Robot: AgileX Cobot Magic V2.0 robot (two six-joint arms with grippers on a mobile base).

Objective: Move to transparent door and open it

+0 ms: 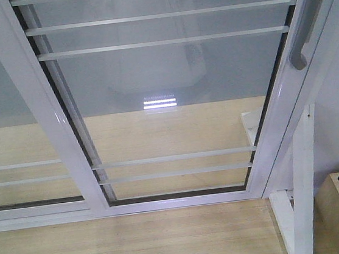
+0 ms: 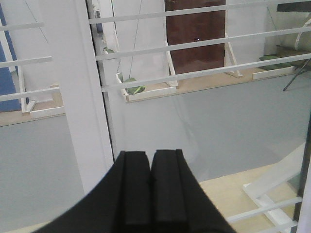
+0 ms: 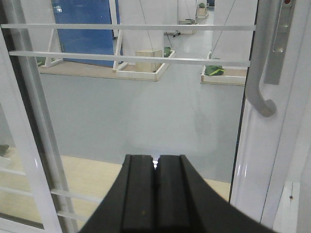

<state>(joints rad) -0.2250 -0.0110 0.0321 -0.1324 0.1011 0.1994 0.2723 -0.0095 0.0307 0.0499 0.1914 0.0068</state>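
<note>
Both pinch closed on nothing: my left end effector [image 2: 150,158] and right end effector [image 3: 155,162]. The clear-glass white-framed sliding door [image 3: 146,107] stands ahead of the right one, its grey curved bar handle [image 3: 260,73] above-right, untouched.

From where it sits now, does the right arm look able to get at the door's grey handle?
Probably yes. The handle sits up and to the right of the shut right pincer, with nothing visible between them. The pincer would need to open first.
</note>
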